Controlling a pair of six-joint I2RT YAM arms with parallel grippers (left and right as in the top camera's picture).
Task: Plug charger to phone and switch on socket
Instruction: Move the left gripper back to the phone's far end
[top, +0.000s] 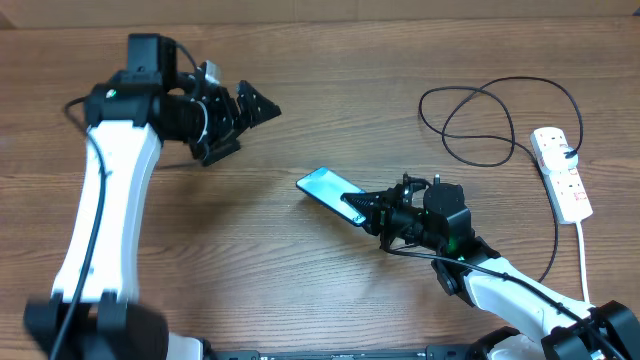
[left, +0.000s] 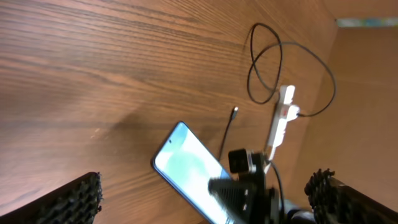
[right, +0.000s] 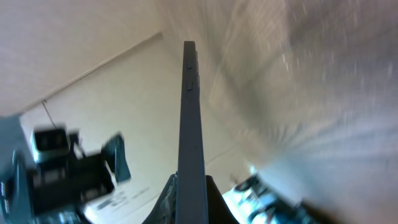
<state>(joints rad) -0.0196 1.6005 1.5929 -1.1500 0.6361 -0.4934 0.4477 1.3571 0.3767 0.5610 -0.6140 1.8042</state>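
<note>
The phone (top: 324, 186) has a lit light-blue screen and is held tilted above the table by one end. My right gripper (top: 366, 209) is shut on it. In the right wrist view the phone (right: 188, 112) stands edge-on between the fingers (right: 189, 196). The charger cable (top: 487, 122) lies looped at the back right, and its connector tip (left: 235, 111) rests on the table beyond the phone (left: 186, 163). The socket (top: 562, 172) is a white power strip at the right edge, also in the left wrist view (left: 283, 116). My left gripper (top: 245, 127) is open and empty, up at the back left.
The strip's thick white cord (top: 584, 262) runs toward the front right edge. The table (top: 250, 250) is bare wood. The left arm stretches along the left side.
</note>
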